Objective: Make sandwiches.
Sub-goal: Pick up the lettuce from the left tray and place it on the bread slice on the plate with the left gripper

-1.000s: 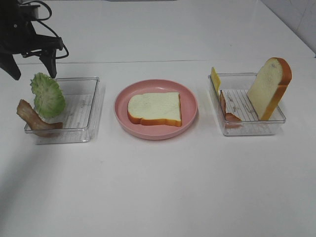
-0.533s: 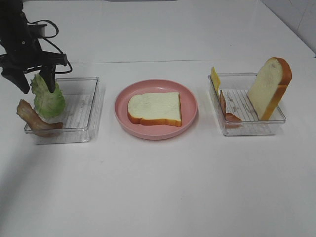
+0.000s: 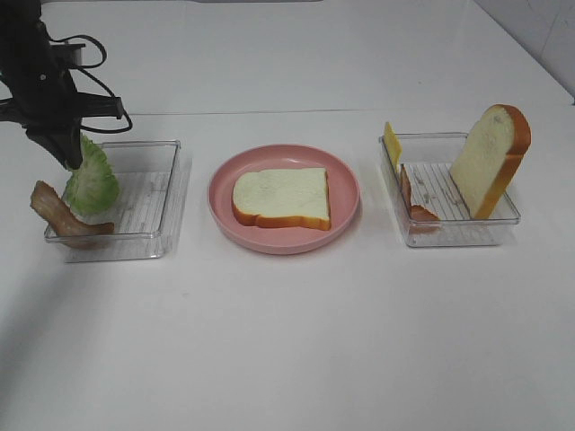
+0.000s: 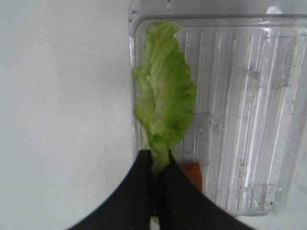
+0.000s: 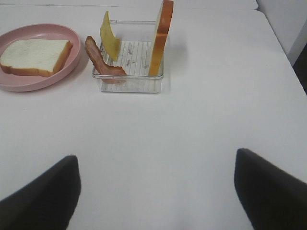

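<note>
A bread slice (image 3: pixel 281 197) lies flat on the pink plate (image 3: pixel 225 208); it also shows in the right wrist view (image 5: pixel 33 56). My left gripper (image 3: pixel 67 160) is shut on the top edge of the green lettuce leaf (image 3: pixel 92 180), which stands in the left clear tray (image 3: pixel 148 202). In the left wrist view the fingers (image 4: pixel 144 177) pinch the lettuce (image 4: pixel 163 96). A bacon strip (image 3: pixel 63 215) leans on that tray's left end. The right tray (image 3: pixel 449 235) holds an upright bread slice (image 3: pixel 490 160), a cheese slice (image 3: pixel 392 144) and a bacon strip (image 3: pixel 415 202). My right gripper (image 5: pixel 156 191) is open, away from that tray.
The white table (image 3: pixel 296 341) stretches bare in front of the plate and trays. In the right wrist view the right tray (image 5: pixel 129 81) stands beyond my gripper, with the pink plate (image 5: pixel 29 84) beside it.
My left gripper came down from above the left tray onto the lettuce and closed on its top edge. The lettuce now looks narrower. Nothing else moved.
</note>
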Available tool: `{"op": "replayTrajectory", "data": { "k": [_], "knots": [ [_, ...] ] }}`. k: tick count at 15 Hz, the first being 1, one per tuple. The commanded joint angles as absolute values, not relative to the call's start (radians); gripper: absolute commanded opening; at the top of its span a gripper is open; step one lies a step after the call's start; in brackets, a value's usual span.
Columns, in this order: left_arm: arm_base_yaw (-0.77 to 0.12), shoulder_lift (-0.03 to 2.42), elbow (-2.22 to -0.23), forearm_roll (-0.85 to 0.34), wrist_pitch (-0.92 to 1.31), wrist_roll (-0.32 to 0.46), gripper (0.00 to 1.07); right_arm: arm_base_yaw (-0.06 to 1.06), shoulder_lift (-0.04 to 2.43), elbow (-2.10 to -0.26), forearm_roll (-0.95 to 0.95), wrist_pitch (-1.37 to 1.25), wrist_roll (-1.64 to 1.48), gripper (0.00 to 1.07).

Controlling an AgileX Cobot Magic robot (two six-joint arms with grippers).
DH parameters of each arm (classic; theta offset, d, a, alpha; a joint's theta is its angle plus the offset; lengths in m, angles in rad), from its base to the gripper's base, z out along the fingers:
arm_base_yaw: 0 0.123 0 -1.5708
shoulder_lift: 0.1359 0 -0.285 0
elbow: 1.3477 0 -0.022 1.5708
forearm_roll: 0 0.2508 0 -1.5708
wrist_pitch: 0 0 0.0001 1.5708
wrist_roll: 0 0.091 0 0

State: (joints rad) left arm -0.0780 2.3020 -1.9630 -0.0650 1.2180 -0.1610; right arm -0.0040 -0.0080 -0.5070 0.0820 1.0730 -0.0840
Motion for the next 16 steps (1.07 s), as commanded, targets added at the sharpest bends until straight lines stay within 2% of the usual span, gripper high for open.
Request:
{"op": "replayTrajectory", "data": {
  "k": [1,5,7,10,12,13,16],
  "knots": [
    [-0.078,2.255,-1.964,-0.099,1.283,-0.16,0.0,-0.012,-0.02,-0.506,0.084,1.061,-0.095,0.83],
    [-0.082,2.153,-1.964,-0.2,1.224,-0.145,0.0,-0.012,-0.02,-0.506,0.084,1.061,-0.095,0.83],
    [-0.088,2.128,-1.964,-0.36,1.178,-0.089,0.0,-0.012,-0.02,-0.506,0.084,1.061,-0.095,0.83],
    [-0.122,2.138,-1.964,-0.624,1.138,0.035,0.0,-0.012,-0.02,-0.506,0.084,1.061,-0.095,0.83],
    [-0.182,2.16,-1.963,-0.727,1.094,0.103,0.0,-0.012,-0.02,-0.506,0.084,1.061,-0.095,0.83],
    [-0.251,2.194,-1.963,-0.793,1.04,0.149,0.0,-0.012,-0.02,-0.506,0.084,1.061,-0.095,0.83],
    [-0.325,2.257,-1.963,-0.875,0.992,0.191,0.0,-0.012,-0.02,-0.506,0.084,1.061,-0.095,0.83]
  ]
}}
